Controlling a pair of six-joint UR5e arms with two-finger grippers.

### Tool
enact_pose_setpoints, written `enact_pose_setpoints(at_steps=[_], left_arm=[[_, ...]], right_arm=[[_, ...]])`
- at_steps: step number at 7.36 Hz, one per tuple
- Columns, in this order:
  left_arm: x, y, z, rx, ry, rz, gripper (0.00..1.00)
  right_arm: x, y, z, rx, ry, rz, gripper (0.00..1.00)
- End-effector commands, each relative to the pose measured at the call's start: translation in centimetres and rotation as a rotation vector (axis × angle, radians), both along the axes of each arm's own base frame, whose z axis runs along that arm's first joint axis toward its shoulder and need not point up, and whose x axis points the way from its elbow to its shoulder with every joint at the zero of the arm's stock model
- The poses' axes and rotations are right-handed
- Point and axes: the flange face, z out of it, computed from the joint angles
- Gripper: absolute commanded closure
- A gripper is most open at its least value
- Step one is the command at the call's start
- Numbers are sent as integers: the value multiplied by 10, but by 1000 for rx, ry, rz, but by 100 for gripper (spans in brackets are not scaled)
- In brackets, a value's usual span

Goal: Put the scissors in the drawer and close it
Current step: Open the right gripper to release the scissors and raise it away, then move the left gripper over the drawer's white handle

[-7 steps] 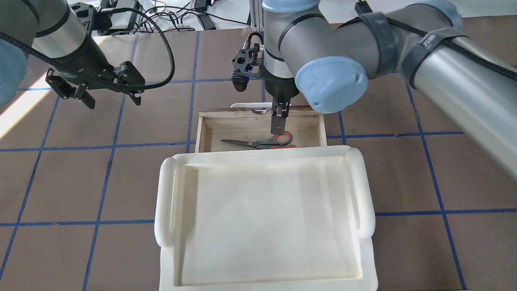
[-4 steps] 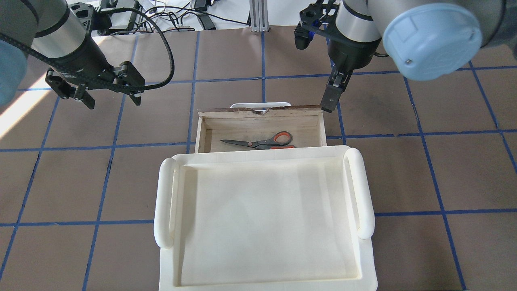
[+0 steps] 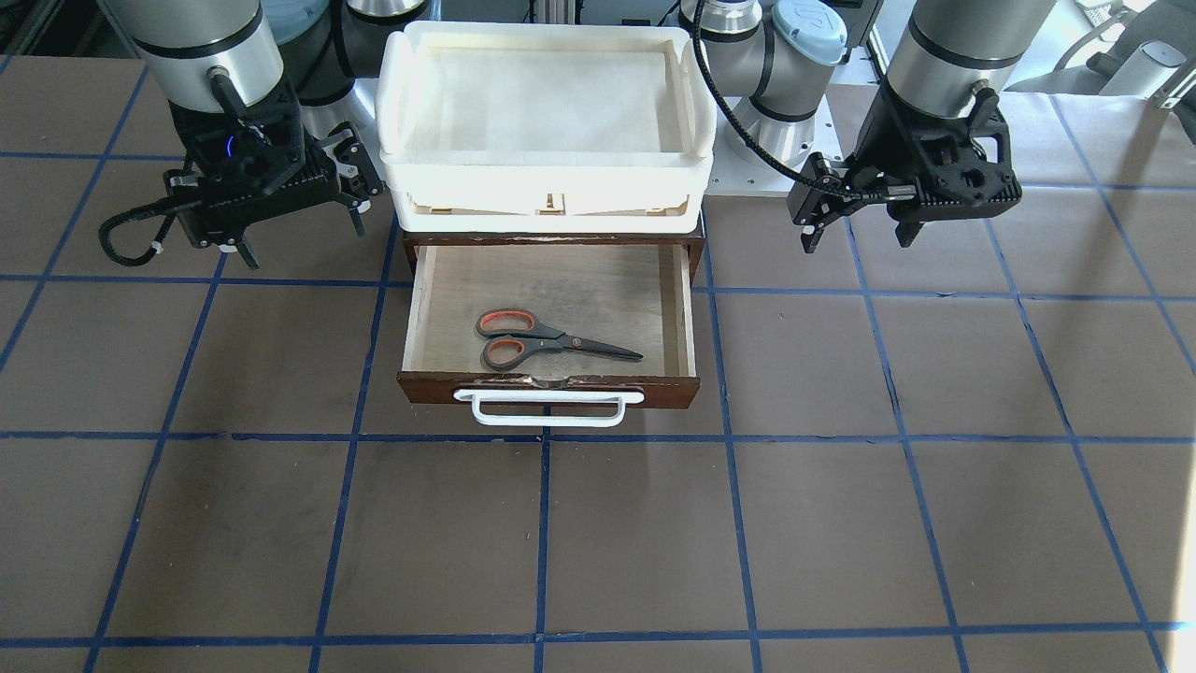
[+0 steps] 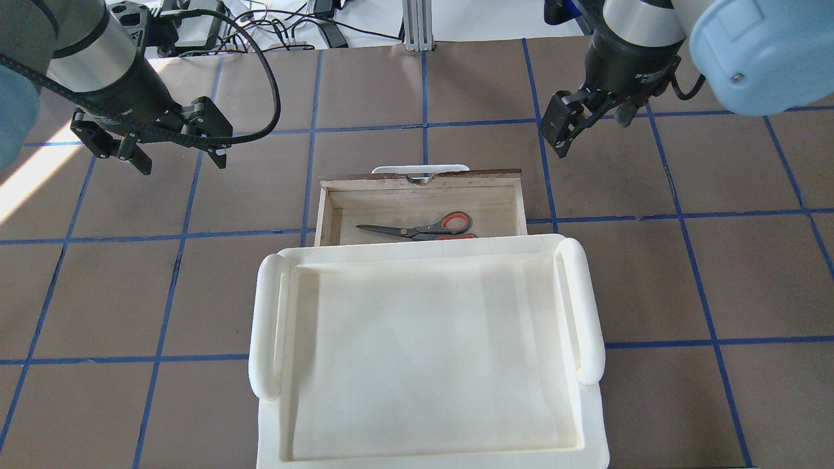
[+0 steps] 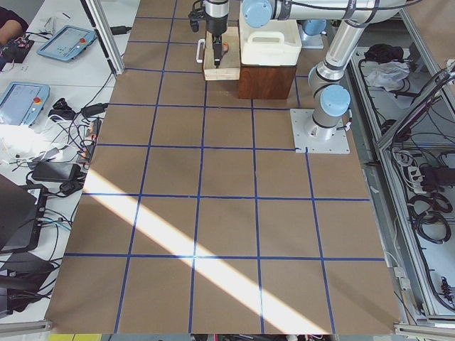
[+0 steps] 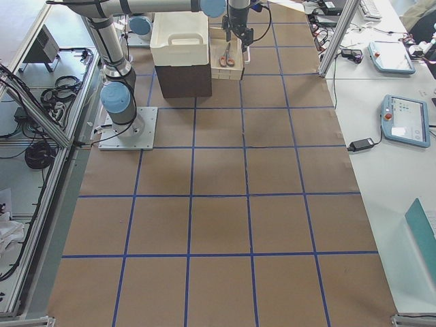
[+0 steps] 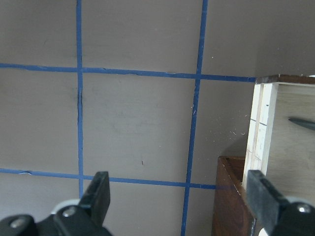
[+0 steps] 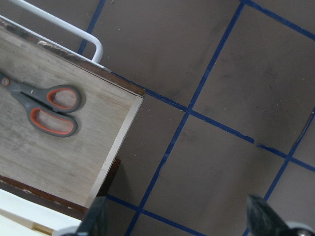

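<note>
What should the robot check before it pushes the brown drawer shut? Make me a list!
1. The red-orange and grey handled scissors lie flat inside the dark brown wooden drawer: ok.
2. Nothing pokes up above the drawer's walls: ok.
3. The drawer is shut: not ok, it is pulled out.
4. The white bar handle on the front is free to push: ok.
5. The right pincer is open and empty, off to one side of the drawer: ok.
6. The left pincer is open and empty, off to the other side: ok.
</note>
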Motion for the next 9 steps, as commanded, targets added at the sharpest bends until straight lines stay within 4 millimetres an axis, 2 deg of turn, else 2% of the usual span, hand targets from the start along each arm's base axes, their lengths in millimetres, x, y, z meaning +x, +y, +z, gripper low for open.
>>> enact_pose_setpoints(at_steps=[1, 2, 3, 5, 6, 8, 9], left_arm=[[2, -3, 0, 1, -5, 2, 0], [1, -4, 1, -2, 2, 0, 0], [2, -11, -10, 19, 4, 0, 0], [2, -16, -13, 2, 3, 3, 0], [3, -27, -10, -57, -1, 1, 0], [0, -49, -20, -57, 6, 6, 0], [-2, -64, -9, -77, 9, 2, 0]], right_arm=[[-5, -7, 20, -23, -6, -211, 0], [-12, -6, 20, 4, -2, -234, 0], [-16, -4, 21, 13, -6, -300, 0], [-17, -4, 21, 14, -8, -303, 0], [-17, -6, 19, 18, -7, -297, 0], [-17, -6, 19, 19, -11, -294, 0], [-18, -6, 19, 20, -14, -295, 0]])
